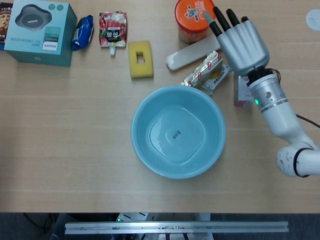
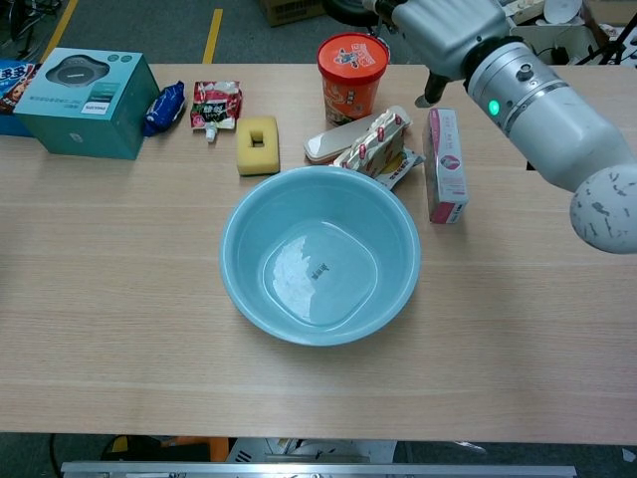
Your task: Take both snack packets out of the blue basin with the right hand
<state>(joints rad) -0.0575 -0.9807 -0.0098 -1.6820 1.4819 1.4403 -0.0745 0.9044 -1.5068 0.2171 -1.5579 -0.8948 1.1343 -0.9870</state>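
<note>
The blue basin [image 1: 137,120] [image 2: 231,239] stands mid-table with nothing in it. Just beyond its far right rim, a crinkled snack packet [image 1: 202,73] [image 2: 369,150] lies on the table, resting partly on a second flat packet [image 1: 220,78] [image 2: 401,166]. My right hand [image 1: 241,42] [image 2: 443,25] hovers above and to the right of them, with its fingers stretched out and nothing in it. It is apart from both packets. My left hand shows in neither view.
An orange cup [image 1: 194,17] and a flat white remote [image 1: 190,54] sit behind the packets. A pink box [image 2: 445,164] lies under my right forearm. Further left are a yellow sponge [image 1: 140,59], a red pouch [image 1: 113,29], a blue packet [image 1: 82,31] and a teal box [image 1: 40,30].
</note>
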